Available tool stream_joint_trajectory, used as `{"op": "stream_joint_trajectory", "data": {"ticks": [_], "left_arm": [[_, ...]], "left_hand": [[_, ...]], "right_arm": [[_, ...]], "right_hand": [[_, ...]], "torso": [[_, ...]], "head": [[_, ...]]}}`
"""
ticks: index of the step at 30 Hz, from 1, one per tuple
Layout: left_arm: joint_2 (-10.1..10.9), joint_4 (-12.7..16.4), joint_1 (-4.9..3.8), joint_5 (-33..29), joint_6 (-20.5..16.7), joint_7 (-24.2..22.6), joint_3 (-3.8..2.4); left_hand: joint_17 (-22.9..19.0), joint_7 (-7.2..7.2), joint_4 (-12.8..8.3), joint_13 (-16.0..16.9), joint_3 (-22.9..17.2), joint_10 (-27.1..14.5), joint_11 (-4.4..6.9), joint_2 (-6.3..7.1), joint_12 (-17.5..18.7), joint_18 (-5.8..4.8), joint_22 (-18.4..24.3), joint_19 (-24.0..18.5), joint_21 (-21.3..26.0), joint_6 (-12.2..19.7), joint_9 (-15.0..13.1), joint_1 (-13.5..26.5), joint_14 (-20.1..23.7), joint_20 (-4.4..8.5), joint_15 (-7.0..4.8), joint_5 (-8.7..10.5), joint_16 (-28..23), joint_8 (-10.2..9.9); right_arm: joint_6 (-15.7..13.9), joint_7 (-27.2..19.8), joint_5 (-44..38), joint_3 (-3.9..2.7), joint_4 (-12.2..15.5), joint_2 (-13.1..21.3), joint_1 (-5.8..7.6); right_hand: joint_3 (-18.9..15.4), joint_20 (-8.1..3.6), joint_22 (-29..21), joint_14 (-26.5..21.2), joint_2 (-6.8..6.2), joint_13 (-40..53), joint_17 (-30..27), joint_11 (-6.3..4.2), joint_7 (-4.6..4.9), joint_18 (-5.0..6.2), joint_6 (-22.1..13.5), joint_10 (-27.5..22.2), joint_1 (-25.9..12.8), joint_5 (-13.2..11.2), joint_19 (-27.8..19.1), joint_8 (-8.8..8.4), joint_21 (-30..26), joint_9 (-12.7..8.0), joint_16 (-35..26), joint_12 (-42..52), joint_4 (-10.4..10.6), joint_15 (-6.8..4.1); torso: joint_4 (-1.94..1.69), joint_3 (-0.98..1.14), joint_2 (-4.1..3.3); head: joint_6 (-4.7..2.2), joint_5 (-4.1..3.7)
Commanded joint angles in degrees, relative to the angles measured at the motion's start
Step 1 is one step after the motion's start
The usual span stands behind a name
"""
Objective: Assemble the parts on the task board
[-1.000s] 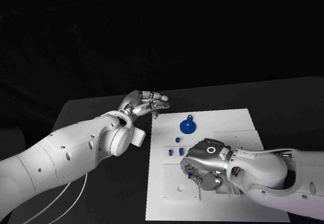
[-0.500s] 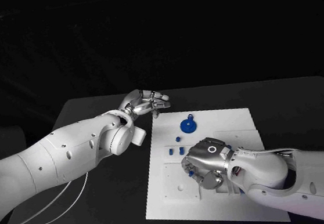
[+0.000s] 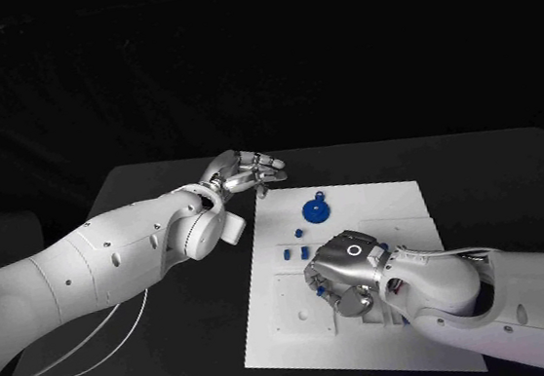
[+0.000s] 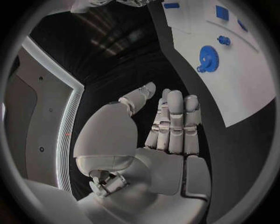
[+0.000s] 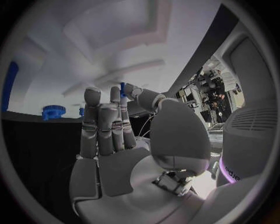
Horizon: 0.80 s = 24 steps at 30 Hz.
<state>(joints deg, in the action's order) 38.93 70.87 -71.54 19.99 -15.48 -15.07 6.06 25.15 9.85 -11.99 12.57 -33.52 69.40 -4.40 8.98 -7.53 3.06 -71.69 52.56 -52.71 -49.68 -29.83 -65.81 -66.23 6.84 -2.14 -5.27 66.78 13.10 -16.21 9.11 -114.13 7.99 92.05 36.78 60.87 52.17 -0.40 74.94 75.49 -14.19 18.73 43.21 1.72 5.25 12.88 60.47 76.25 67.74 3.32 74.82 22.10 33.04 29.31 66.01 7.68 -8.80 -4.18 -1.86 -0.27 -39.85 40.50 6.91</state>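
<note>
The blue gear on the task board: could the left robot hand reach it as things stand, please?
Probably yes: the left robot hand hovers open just off the task board, with bare board between it and the blue gear.

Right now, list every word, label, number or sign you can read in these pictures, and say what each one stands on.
None can be read.
The task board carries faint raised marks and outlines, too small to tell as text.
The right hand bears a small white ring mark on its back, a sign without letters.
The blue gear, the left hand and the black table show no print.
</note>
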Motion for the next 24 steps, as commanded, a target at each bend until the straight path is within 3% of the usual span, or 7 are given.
{"op": "stream_joint_trajectory", "data": {"ticks": [1, 11, 15, 17, 20, 22, 24], "left_arm": [[-0.17, 0.10, -0.04, -0.37, 0.87, -0.13, -0.04], [-0.20, 0.05, -0.05, -0.37, 0.97, -0.02, -0.04], [-0.20, 0.03, -0.05, -0.37, 1.03, 0.02, -0.04], [-0.19, 0.07, -0.05, -0.37, 1.08, 0.04, -0.04], [-0.11, 0.07, -0.05, -0.37, 1.07, 0.09, -0.04], [-0.05, 0.05, -0.05, -0.37, 1.06, 0.12, -0.04], [0.00, 0.05, -0.05, -0.37, 1.06, 0.16, -0.04]], "left_hand": [[0.07, 0.14, 0.05, -0.07, 0.32, -0.29, -0.02, -0.40, -0.02, 2.49, 0.03, -0.15, 0.29, 0.37, 0.10, 0.35, -0.38, 0.82, 0.07, -0.10, -0.32, 0.12], [0.08, 0.14, 0.05, -0.07, 0.33, -0.31, -0.03, -0.42, -0.02, 2.49, 0.03, -0.16, 0.32, 0.39, 0.11, 0.36, -0.36, 0.81, 0.09, -0.08, -0.35, 0.13], [0.09, 0.15, 0.05, -0.07, 0.34, -0.32, -0.03, -0.41, -0.02, 2.49, 0.03, -0.17, 0.32, 0.39, 0.11, 0.37, -0.36, 0.81, 0.09, -0.07, -0.35, 0.14], [0.09, 0.15, 0.05, -0.08, 0.34, -0.33, -0.03, -0.41, -0.01, 2.49, 0.03, -0.17, 0.33, 0.40, 0.12, 0.37, -0.36, 0.81, 0.09, -0.06, -0.36, 0.14], [0.09, 0.15, 0.05, -0.08, 0.35, -0.33, -0.04, -0.41, -0.01, 2.49, 0.02, -0.18, 0.33, 0.41, 0.12, 0.38, -0.35, 0.80, 0.09, -0.05, -0.37, 0.15], [0.10, 0.15, 0.05, -0.08, 0.36, -0.34, -0.04, -0.40, -0.01, 2.49, 0.02, -0.18, 0.34, 0.42, 0.12, 0.38, -0.35, 0.80, 0.09, -0.04, -0.37, 0.15], [0.10, 0.16, 0.05, -0.08, 0.37, -0.35, -0.04, -0.39, -0.01, 2.49, 0.02, -0.18, 0.35, 0.43, 0.13, 0.39, -0.35, 0.80, 0.10, -0.03, -0.38, 0.15]], "right_arm": [[1.95, 0.39, -0.85, 0.11, -0.51, -0.57, -0.12], [3.12, 0.54, -0.27, 0.13, -1.18, -1.09, -0.12], [3.18, 0.25, 0.49, 0.15, -1.28, -0.83, -0.12], [3.16, -0.10, 1.10, 0.15, -1.28, -0.67, -0.12], [2.56, -0.31, 1.68, 0.16, -1.30, -0.41, -0.11], [1.51, -0.72, 2.75, 0.16, -1.37, -0.20, -0.10], [-0.11, -0.63, 3.10, 0.16, -1.32, -0.09, -0.10]], "right_hand": [[0.03, -0.28, 1.08, -0.33, 0.25, -0.01, -0.10, 0.05, 0.07, 2.12, 0.43, 0.17, 0.02, 0.29, 0.22, 0.37, 0.24, 0.09, 0.31, -0.03, -0.17, -0.47], [0.00, -0.18, 1.05, -0.43, 0.20, 0.19, -0.23, 0.12, 0.14, 2.12, 0.29, -0.11, -0.28, 0.48, 0.04, 0.21, 0.17, 0.17, 0.28, -0.20, -0.08, -0.39], [-0.47, -0.07, 1.04, -0.56, 0.00, 0.60, -0.55, 0.26, 0.23, 2.12, 0.10, -0.49, -0.93, 2.27, -0.23, -0.10, 0.09, 0.35, 0.21, -0.53, -0.24, -0.27], [-1.63, -0.03, 1.05, -0.62, -0.54, 0.77, -0.75, 0.44, 0.37, 2.12, -0.21, -0.97, -1.83, 4.89, -0.33, -0.41, 0.11, 0.41, 0.20, -0.93, -0.35, -0.07], [-3.79, 0.01, 1.07, -0.64, -1.54, 0.71, -0.92, 0.83, 0.75, 2.12, -1.14, -2.02, -3.31, 6.35, -0.38, -1.07, 0.15, 0.29, 0.25, -1.68, -0.31, 0.28], [-5.84, -0.03, 1.05, -0.72, -2.07, 0.60, -1.04, 1.11, 1.07, 2.12, -1.90, -2.75, -4.36, 4.76, -0.49, -1.60, 0.14, 0.12, 0.26, -2.22, -0.37, 0.57], [-7.93, -0.19, 1.08, -0.61, -2.49, -0.10, -0.99, 1.94, 2.03, 2.12, -4.18, -5.32, -5.07, 3.65, -0.46, -3.01, 0.22, -0.51, 0.56, -3.73, -1.06, 1.33]], "torso": [[0.00, 0.03, -0.02], [-0.02, 0.01, 0.00], [-0.01, -0.02, 0.01], [0.00, -0.01, 0.01], [0.00, 0.02, 0.00], [0.01, 0.03, 0.00], [0.01, 0.03, 0.00]], "head": [[-0.04, -0.03], [0.00, -0.15], [0.02, -0.15], [0.01, -0.15], [0.02, -0.20], [0.00, -0.19], [0.00, -0.19]]}}
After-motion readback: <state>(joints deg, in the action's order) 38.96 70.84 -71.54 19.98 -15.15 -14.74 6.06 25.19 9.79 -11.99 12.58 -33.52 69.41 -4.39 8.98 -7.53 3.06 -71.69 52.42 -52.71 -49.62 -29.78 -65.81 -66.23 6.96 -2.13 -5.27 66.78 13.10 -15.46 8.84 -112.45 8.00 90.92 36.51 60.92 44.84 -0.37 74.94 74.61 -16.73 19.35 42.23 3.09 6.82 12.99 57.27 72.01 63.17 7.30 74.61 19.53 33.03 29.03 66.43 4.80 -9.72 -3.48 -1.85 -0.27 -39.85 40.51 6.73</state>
